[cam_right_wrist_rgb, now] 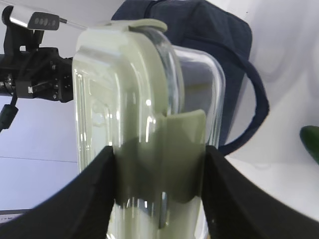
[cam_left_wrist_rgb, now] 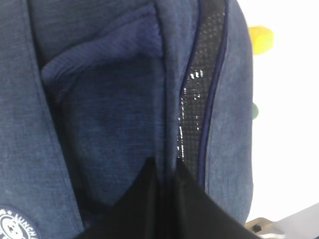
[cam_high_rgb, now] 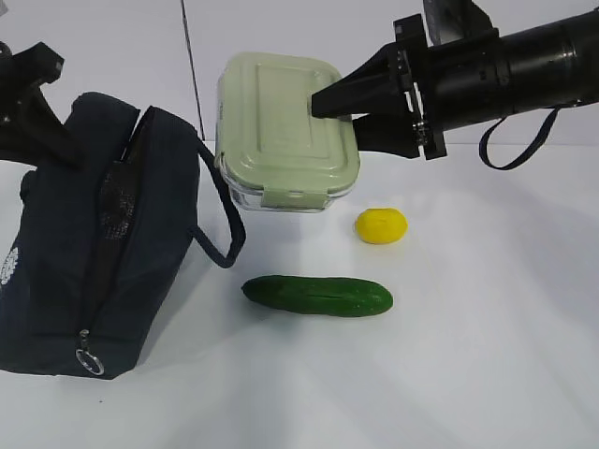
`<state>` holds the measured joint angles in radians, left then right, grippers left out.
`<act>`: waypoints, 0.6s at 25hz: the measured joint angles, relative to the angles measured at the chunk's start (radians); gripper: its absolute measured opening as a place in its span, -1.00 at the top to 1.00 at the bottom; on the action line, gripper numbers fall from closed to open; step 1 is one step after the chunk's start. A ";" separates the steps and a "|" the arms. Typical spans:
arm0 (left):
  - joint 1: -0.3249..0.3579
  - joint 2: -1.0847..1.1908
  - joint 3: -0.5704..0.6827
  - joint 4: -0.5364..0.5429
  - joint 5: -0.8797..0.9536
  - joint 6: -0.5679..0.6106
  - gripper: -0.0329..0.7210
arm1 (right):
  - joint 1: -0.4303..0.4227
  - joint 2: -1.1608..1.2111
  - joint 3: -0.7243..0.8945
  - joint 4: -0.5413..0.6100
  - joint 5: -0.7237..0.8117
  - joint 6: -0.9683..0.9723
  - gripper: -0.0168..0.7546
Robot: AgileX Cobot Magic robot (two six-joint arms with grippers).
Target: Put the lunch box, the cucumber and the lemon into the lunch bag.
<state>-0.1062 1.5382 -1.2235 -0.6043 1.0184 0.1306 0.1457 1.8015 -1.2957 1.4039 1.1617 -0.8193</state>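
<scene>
The navy lunch bag lies at the left with its top seam parted. My left gripper is at its upper edge. In the left wrist view the left gripper is pinched shut on a fold of the lunch bag beside its black mesh strip. My right gripper is shut on the lunch box and holds it in the air, on edge, just right of the bag. In the right wrist view the right gripper clamps the lunch box across lid and base. The lemon and the cucumber lie on the white table.
The bag's handle loop hangs toward the cucumber. Its zipper ring pull is at the near end. The lemon shows at the right edge of the left wrist view. The cucumber's tip shows in the right wrist view.
</scene>
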 joint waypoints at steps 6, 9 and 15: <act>-0.044 0.000 0.000 0.000 -0.020 -0.009 0.89 | 0.008 0.000 0.000 0.029 0.002 0.002 -0.08; -0.047 0.000 0.000 -0.002 -0.027 -0.010 0.89 | 0.008 0.000 0.000 0.031 0.002 0.002 -0.08; -0.047 0.000 0.000 -0.014 -0.034 -0.010 0.89 | 0.041 0.000 0.000 0.072 0.000 0.002 -0.08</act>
<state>-0.1528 1.5382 -1.2235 -0.6180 0.9846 0.1203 0.1867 1.8015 -1.2957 1.4754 1.1615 -0.8172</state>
